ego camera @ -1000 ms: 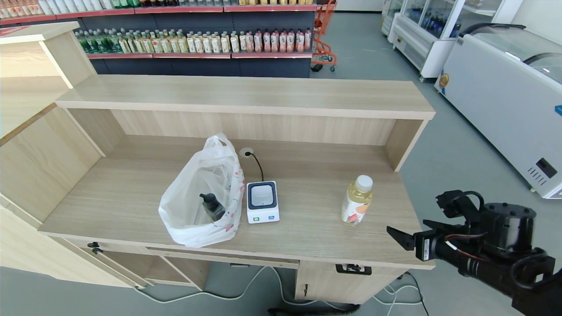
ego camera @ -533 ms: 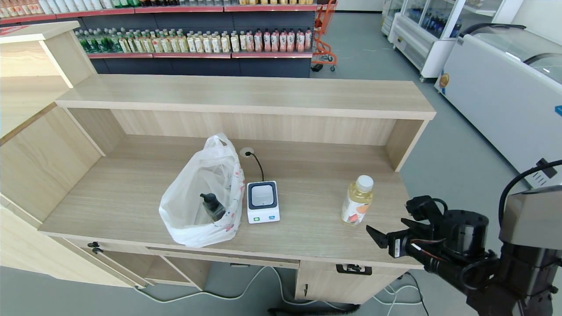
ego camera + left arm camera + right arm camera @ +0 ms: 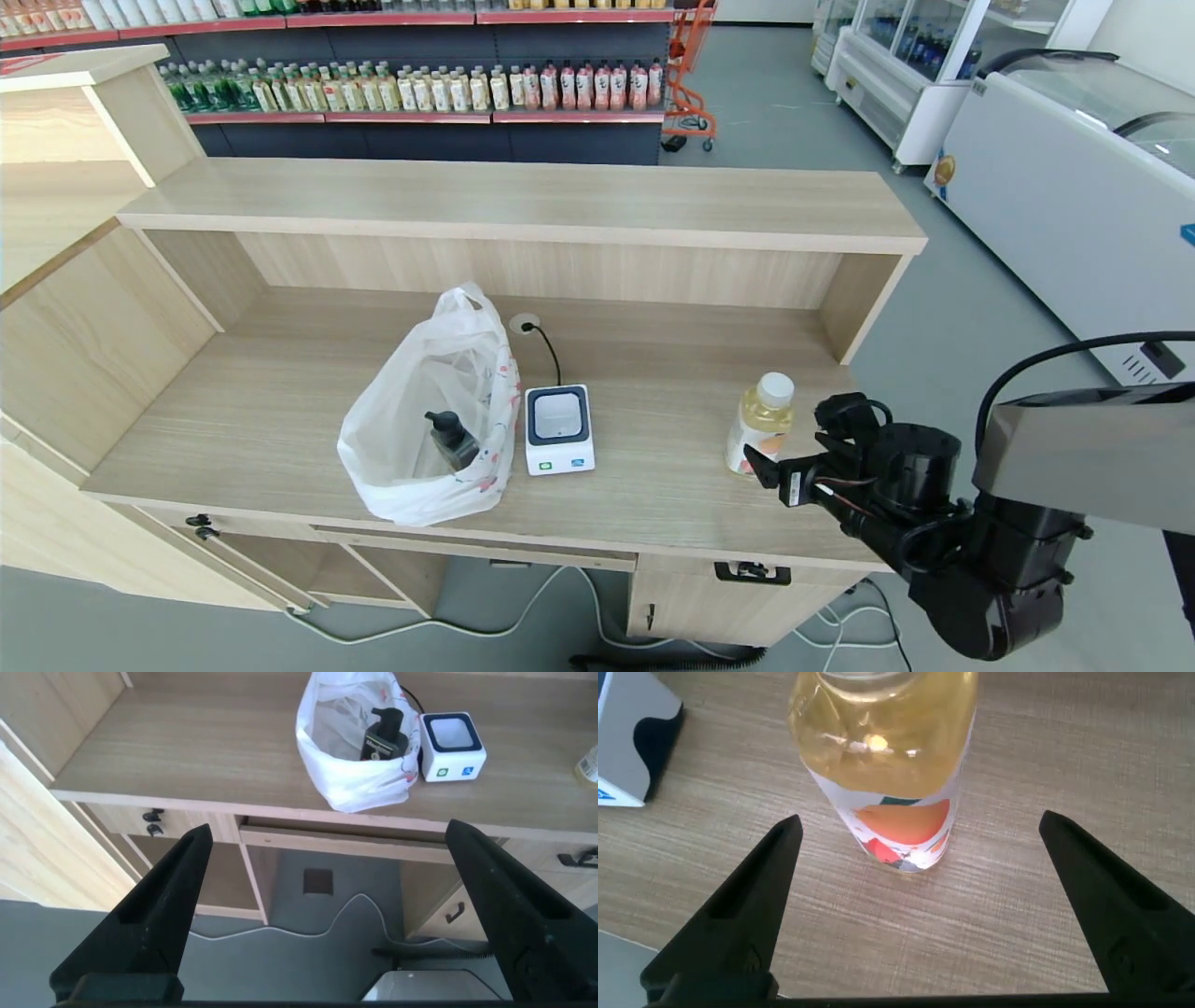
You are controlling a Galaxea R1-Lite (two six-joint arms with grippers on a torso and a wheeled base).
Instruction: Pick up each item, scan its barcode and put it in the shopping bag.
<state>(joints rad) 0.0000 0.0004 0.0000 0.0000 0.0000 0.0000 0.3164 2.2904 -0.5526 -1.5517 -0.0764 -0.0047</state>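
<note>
Right gripper (image 3: 784, 437) has come in from the lower right corner of the head view: a second ago it hung off the counter's right end, half a second ago it was at the counter edge. Now it sits over the counter (image 3: 280, 401) at right of centre, with the arm filling the lower right. The camera has not shifted. The bottle (image 3: 758, 425), shopping bag (image 3: 420, 420) and scanner (image 3: 558, 429) are in the same spots as before. The bottle stands upright on the counter, right of centre in the head view, well apart from the scanner at centre and the bag just left of the scanner. It has yellow liquid, a white cap and an orange label. The right gripper is just to the right of the bottle, jaws spread wide and holding nothing. In the right wrist view the bottle lines up with the gap between the two fingers (image 3: 729, 924), and neither finger touches it. A dark pump bottle (image 3: 451, 441) stands inside the bag. Left gripper (image 3: 329, 829) is also released, fingers wide apart, above and out past the counter's front edge with floor and cables under it.
</note>
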